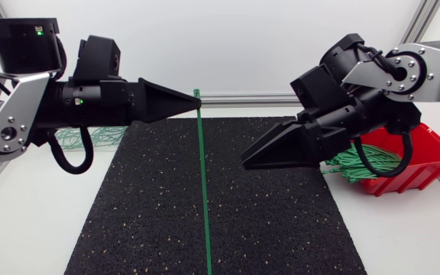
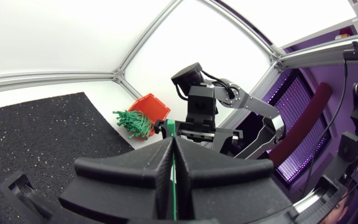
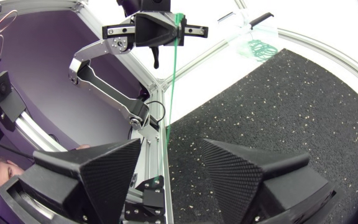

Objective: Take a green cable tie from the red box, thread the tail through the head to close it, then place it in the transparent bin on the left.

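A long green cable tie [image 1: 203, 191] hangs straight down over the black mat [image 1: 281, 229]. My left gripper [image 1: 195, 100] is shut on it just below its head, high above the mat's far edge. In the left wrist view the tie [image 2: 174, 180] runs between the closed fingertips [image 2: 166, 149]. My right gripper [image 1: 250, 162] sits to the right of the tie, apart from it. The right wrist view shows it [image 3: 173, 152] open and holding nothing, with the tie [image 3: 174, 68] hanging ahead of the gap. The red box [image 1: 426, 156] at the right holds a bundle of green ties [image 1: 354, 164].
The transparent bin [image 1: 90, 137] stands behind my left arm at the mat's left edge, with green ties in it. Aluminium frame rails [image 1: 243, 98] border the table at the back and sides.
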Available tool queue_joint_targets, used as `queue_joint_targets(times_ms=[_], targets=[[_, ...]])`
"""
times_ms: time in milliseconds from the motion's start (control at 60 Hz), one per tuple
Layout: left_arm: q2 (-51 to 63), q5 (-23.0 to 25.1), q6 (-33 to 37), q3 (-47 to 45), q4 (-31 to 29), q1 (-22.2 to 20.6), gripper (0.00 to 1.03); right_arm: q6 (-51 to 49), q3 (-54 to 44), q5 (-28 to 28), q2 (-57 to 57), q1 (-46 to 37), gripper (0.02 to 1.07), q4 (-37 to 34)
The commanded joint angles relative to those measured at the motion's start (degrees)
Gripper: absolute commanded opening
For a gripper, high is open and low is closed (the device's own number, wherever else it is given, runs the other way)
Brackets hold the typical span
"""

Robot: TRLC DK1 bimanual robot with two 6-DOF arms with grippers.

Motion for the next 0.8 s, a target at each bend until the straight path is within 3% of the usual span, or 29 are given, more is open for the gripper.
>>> queue_joint_targets(times_ms=[0,33,117,167,200,233,267,317,383,450,517,617,667,683,700,733,750,783], targets=[[0.4,1.5,-1.6,2.1,-0.6,2.3,0.03,-0.3,1.0,1.9,0.4,-1.9,1.02,-2.6],[0.1,3.0,-1.6,2.4,-1.0,4.9,0.03,-6.2,2.7,3.5,2.0,-4.1,1.02,-6.7],[0.2,4.9,-1.5,3.3,-2.1,7.2,0.03,-6.6,3.1,3.8,3.1,-4.4,1.02,-6.3],[0.5,5.4,-1.3,3.3,-2.1,8.5,0.04,-9.1,1.3,13.8,2.4,-3.1,1.02,-5.9],[0.7,5.7,-1.0,3.1,-2.1,9.0,0.03,-10.6,0.8,14.6,2.6,-2.9,1.02,-6.0],[1.1,5.8,-0.9,3.5,-2.5,9.1,0.03,-16.8,1.0,23.0,2.2,-0.9,1.02,-8.9],[1.2,5.8,-0.9,3.8,-3.0,9.1,0.04,-21.4,3.5,26.1,3.1,0.0,1.02,-15.4],[1.2,5.9,-0.9,3.8,-3.5,9.1,0.04,-24.1,5.4,26.9,4.7,0.7,1.02,-18.7],[1.2,5.9,-0.9,3.6,-3.8,9.1,0.03,-24.7,0.7,27.4,0.7,1.2,1.02,-10.7],[1.1,5.9,-0.9,3.3,-3.9,9.2,0.04,-27.2,-1.4,32.7,-1.7,2.3,1.02,-5.6],[1.4,5.8,-0.9,4.1,-4.8,9.2,0.03,-24.3,2.4,40.4,-0.3,6.5,1.02,-9.3],[2.9,5.8,-0.9,5.0,-5.8,9.3,0.04,-33.6,0.9,39.0,-1.8,7.8,1.02,-9.2],[3.6,5.9,-0.9,5.8,-7.2,9.3,0.04,-34.8,-2.7,40.6,-4.6,8.3,1.03,-2.5],[3.9,5.9,-0.9,6.1,-7.6,9.4,0.03,-35.5,-8.3,45.5,-8.3,10.9,1.03,6.2],[4.9,6.3,-0.9,6.7,-8.5,9.4,0.04,-36.2,-16.3,51.9,-13.4,14.7,1.03,19.2],[5.7,7.1,-0.9,7.3,-9.4,9.4,0.04,-37.9,-22.8,53.4,-17.9,18.1,1.03,29.2],[6.6,7.7,-0.9,7.9,-10.2,9.4,0.04,-44.5,-29.9,60.3,-20.7,23.6,1.03,41.2],[7.3,8.2,-0.7,8.2,-10.2,9.4,0.04,-50.9,-32.7,63.5,-21.1,25.7,1.03,48.2]])
